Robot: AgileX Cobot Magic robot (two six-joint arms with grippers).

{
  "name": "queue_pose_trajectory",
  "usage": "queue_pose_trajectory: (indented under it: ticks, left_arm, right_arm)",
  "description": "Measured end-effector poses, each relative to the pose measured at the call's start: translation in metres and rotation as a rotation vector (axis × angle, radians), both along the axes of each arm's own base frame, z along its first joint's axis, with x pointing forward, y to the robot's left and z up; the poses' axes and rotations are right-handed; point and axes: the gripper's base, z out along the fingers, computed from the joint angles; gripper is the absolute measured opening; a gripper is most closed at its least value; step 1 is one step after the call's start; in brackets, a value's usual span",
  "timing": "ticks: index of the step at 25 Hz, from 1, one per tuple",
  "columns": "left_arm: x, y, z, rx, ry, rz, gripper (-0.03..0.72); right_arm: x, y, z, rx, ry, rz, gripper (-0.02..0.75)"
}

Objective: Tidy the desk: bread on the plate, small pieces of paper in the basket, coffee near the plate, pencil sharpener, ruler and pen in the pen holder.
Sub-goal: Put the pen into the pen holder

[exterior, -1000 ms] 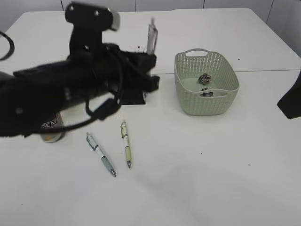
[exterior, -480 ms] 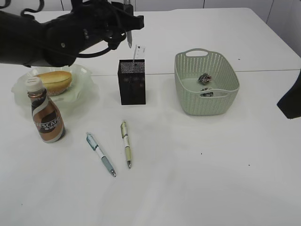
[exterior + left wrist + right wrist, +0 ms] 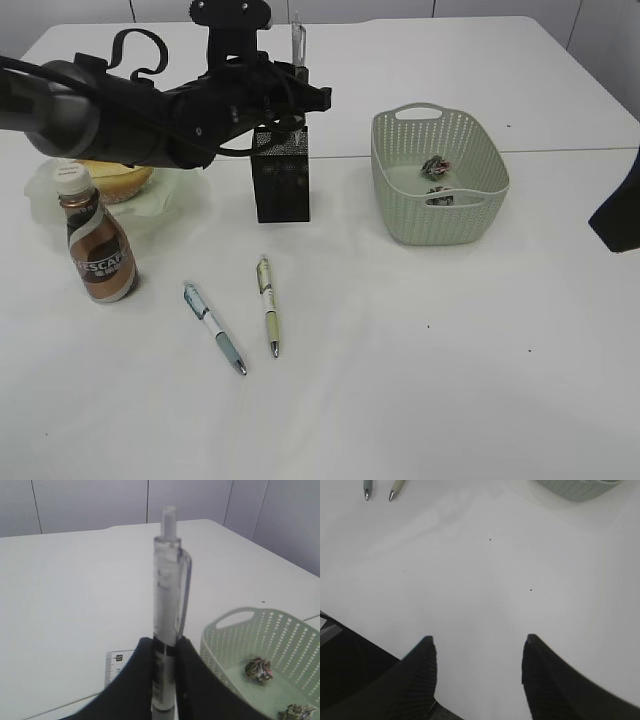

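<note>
Clearly the clear pen (image 3: pixel 169 585) is a light, stiff, smooth-barrelled thing, likely to slip unless pinched square across its lower barrel, which is where the left gripper (image 3: pixel 165 680) clamps it, upright, clicker end up, above the black pen holder (image 3: pixel 281 175). That arm reaches in high from the left. The right gripper (image 3: pixel 476 672) hovers over bare table, jaws apart and empty.
</note>
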Motion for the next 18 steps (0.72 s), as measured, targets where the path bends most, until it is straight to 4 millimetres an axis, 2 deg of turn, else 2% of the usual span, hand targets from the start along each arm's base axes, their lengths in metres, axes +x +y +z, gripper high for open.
queue_pose_trajectory:
  ticks: [10, 18]
  left_arm:
    - [0.012, 0.022, -0.009, 0.017, 0.040, 0.045, 0.069]
    - [0.013, 0.023, -0.017, 0.037, 0.088, 0.042, 0.071]
  right_arm:
    - [0.000, 0.000, 0.000, 0.000, 0.000, 0.000, 0.405]
    - [0.000, 0.000, 0.000, 0.000, 0.000, 0.000, 0.405]
